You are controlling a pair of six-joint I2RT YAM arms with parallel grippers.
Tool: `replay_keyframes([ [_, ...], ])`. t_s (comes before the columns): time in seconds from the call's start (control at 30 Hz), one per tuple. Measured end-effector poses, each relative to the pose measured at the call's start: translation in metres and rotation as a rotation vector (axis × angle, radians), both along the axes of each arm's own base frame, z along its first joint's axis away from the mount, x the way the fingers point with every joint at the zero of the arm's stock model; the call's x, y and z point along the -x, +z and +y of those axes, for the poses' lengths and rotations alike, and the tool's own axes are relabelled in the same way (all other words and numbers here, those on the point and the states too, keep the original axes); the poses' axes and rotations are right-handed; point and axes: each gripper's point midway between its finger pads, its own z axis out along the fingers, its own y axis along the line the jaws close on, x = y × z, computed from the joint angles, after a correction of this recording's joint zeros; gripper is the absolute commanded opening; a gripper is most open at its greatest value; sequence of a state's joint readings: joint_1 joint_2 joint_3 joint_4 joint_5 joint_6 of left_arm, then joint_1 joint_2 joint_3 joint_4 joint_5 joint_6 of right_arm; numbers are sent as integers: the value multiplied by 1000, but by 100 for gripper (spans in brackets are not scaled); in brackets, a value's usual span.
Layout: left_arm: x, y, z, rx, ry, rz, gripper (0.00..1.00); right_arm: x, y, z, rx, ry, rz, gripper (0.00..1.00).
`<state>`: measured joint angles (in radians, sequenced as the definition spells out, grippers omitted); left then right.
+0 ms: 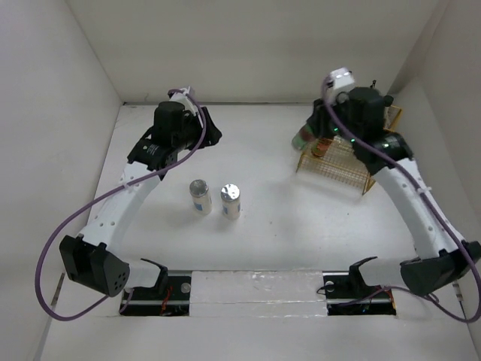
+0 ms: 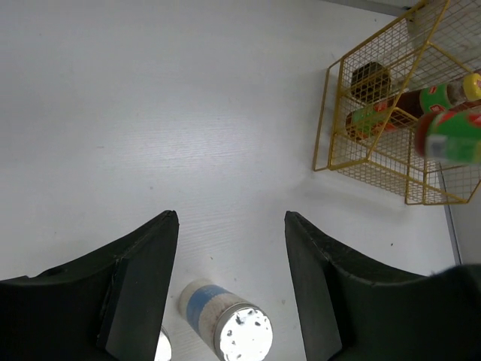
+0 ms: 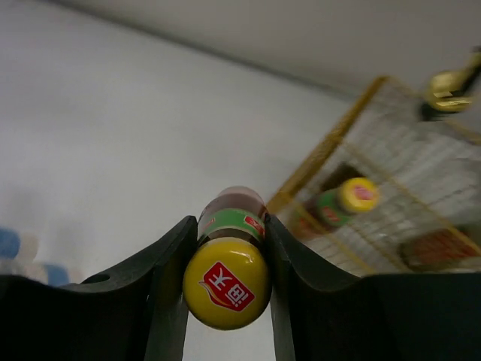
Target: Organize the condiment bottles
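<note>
My right gripper (image 3: 229,222) is shut on a yellow-capped red-green sauce bottle (image 3: 228,259), holding it in the air just left of the yellow wire basket (image 3: 342,143). From above, this bottle (image 1: 304,138) hangs at the basket's (image 1: 338,167) left edge under the right gripper (image 1: 314,134). A second sauce bottle (image 3: 342,203) lies inside the basket, beside a dark bottle (image 2: 370,79). Two silver-topped white shakers (image 1: 199,197) (image 1: 231,201) stand upright mid-table. My left gripper (image 1: 201,126) is open and holds nothing, well above the shaker (image 2: 225,325).
A gold pourer (image 3: 449,89) shows at the far side of the basket. White walls enclose the table on the left, back and right. The basket stands close to the back right corner.
</note>
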<state>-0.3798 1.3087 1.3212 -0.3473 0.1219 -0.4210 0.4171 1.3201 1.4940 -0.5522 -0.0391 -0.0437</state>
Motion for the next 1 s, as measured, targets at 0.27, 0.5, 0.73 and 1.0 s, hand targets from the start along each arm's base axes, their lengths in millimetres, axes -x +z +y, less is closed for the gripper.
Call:
replay_keyframes([
  [0.27, -8, 11, -3, 2, -7, -27, 56, -13, 87, -125, -71, -306, -186, 0],
  [0.5, -14, 13, -8, 5, -20, -26, 56, -42, 56, -183, -102, -430, -70, 0],
  [0.73, -12, 13, -10, 10, -31, -24, 56, -65, 24, -201, -104, -476, 7, 0],
  [1.0, -11, 13, -11, 15, -41, -23, 56, -79, 13, -206, -63, -512, -22, 0],
])
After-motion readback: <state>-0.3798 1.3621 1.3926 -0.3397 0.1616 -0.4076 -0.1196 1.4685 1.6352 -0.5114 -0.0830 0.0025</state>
